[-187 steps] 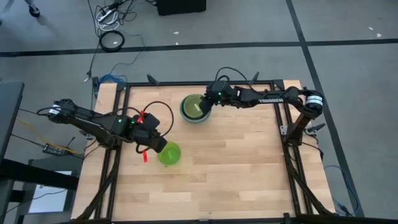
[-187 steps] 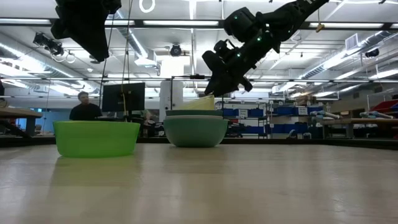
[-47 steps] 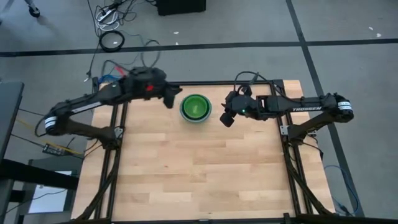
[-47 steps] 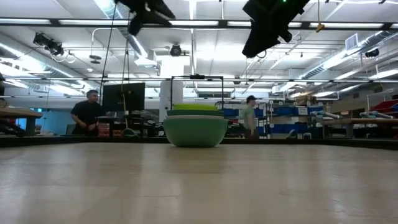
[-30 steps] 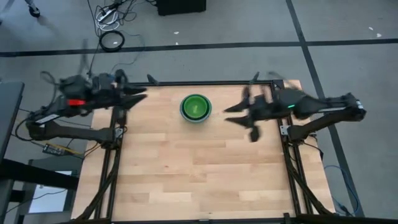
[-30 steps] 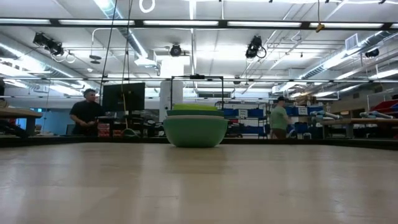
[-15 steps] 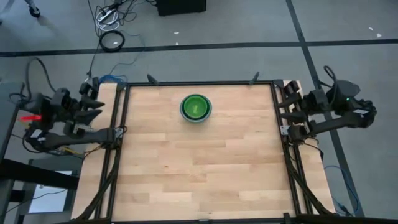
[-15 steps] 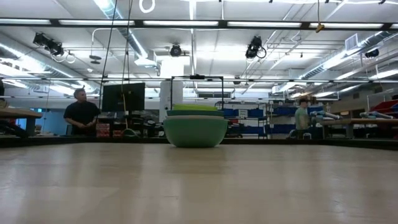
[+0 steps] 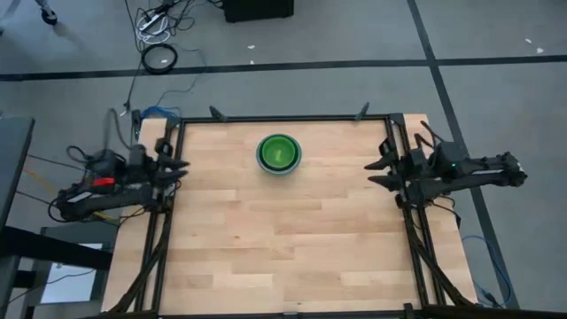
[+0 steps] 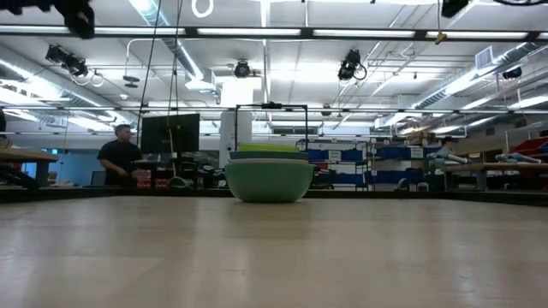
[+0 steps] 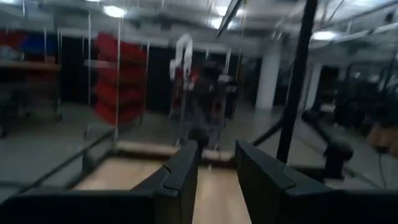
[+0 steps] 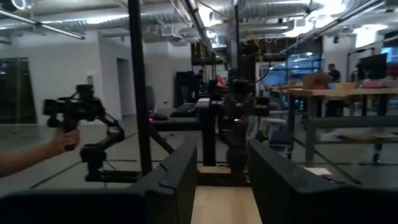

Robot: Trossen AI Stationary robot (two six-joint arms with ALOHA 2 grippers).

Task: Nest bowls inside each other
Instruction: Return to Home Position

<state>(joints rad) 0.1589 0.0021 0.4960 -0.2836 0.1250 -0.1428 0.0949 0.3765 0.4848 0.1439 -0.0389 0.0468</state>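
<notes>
The bowls [image 9: 279,153] stand nested in one stack at the table's far middle. In the low view the sage-green outer bowl [image 10: 269,180] rests on its base on the wood, with a lime-green rim [image 10: 270,148] showing on top. From above, the lime-green bowl fills the middle of the stack. My left gripper [image 9: 182,166] is open over the table's left edge, pointing toward the right. My right gripper [image 9: 372,173] is open over the right edge, pointing toward the left. Each wrist view shows nothing between its fingers [image 11: 186,171] [image 12: 180,171].
Bare wooden tabletop [image 9: 283,239] stretches between the two grippers and toward the near edge. A black frame [image 9: 283,117] borders the table. Beyond the table, a person's hand holds a camera rig [image 12: 71,112], and a person [image 10: 116,154] stands in the room behind.
Both arms have drawn back from either side of the bowl stack to their own table edges, left and right, and risen higher. The stack of bowls has stayed where it was.
</notes>
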